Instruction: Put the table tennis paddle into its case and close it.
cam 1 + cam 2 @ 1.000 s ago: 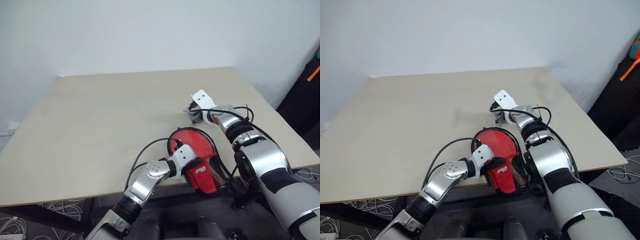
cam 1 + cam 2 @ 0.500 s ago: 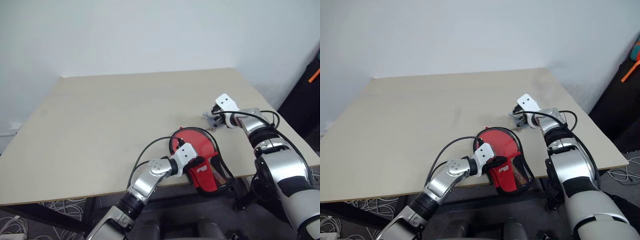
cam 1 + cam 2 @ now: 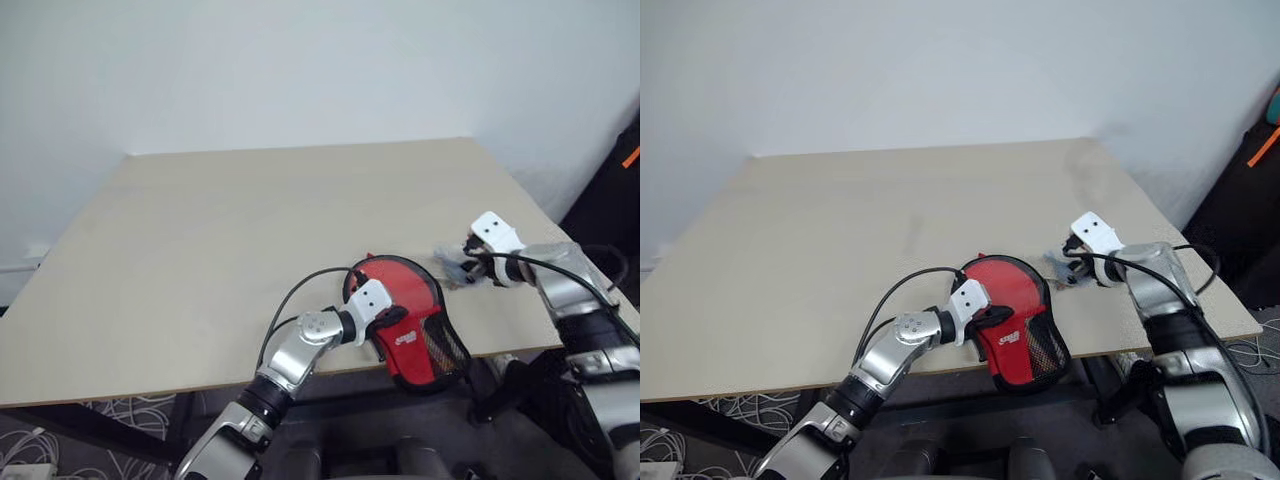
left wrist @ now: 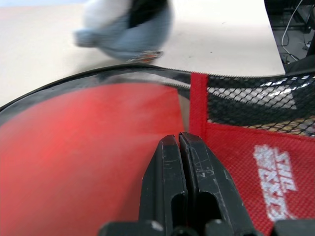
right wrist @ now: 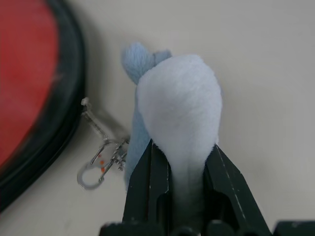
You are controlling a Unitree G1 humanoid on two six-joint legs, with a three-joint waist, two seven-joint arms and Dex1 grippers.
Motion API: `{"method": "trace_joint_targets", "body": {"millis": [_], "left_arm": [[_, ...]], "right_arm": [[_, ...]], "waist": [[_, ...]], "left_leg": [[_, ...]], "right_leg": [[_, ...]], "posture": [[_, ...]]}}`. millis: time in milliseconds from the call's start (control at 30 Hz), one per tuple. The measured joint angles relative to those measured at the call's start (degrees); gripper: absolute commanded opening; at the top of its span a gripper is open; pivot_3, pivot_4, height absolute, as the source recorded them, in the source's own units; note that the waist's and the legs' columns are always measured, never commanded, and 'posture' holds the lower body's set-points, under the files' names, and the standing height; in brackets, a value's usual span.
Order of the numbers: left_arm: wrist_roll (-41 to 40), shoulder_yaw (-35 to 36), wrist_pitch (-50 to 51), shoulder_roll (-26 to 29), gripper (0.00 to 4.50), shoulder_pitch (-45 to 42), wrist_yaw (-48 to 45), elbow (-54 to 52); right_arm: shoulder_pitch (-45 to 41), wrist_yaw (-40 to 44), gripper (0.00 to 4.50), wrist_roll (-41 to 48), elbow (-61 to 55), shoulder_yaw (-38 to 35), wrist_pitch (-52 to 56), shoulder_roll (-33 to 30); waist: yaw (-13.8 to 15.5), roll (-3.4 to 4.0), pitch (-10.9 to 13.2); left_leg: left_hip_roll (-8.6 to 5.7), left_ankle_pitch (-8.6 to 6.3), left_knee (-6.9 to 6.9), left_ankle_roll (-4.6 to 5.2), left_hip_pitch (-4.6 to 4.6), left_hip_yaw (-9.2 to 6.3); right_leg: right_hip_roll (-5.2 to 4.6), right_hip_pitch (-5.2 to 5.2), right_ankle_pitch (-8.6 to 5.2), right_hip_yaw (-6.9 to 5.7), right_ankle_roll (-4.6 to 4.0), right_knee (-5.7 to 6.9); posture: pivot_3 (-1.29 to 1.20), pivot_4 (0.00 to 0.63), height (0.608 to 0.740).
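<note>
Beige table (image 3: 220, 230) before a plain white wall (image 3: 300, 70)

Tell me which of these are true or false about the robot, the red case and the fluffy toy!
1. The right gripper is squeezing a fluffy white and blue toy. True.
2. The left gripper is wide open. False: its fingers are shut, over the red case.
3. The case hangs over the table's near edge. True.
4. The toy sits inside the case. False: it is beside the case, above the table.
5. A metal clip dangles from the toy. True.
</note>
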Motion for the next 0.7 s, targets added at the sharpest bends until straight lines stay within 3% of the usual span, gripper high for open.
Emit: {"method": "trace_joint_targets", "body": {"millis": [300, 700], "left_arm": [[0.23, 0.8, -1.44, -0.51, 0.0, -1.25, -0.4, 2.8], [0.44, 0.97, -2.44, -0.77, 0.0, -2.38, -1.75, 4.73]], "right_arm": [[6.55, 3.87, 0.25, 6.34, -12.25, -2.61, 4.82, -8.15], [16.33, 7.46, 0.25, 16.04, -23.71, -8.78, 4.4, -13.1]], "waist": [[1.09, -0.05, 0.03], [1.83, -0.18, 0.09]], "left_leg": [[-0.01, -0.01, 0.03, 0.0, -0.01, 0.02], [0.01, -0.05, 0.04, -0.04, -0.01, 0.03]], "right_leg": [[-0.02, 0.01, -0.04, -0.01, 0.01, -0.04], [-0.04, -0.01, -0.06, -0.03, 0.02, -0.06]], "posture": [[0.0, 0.0, 0.74], [0.0, 0.0, 0.74]]}}
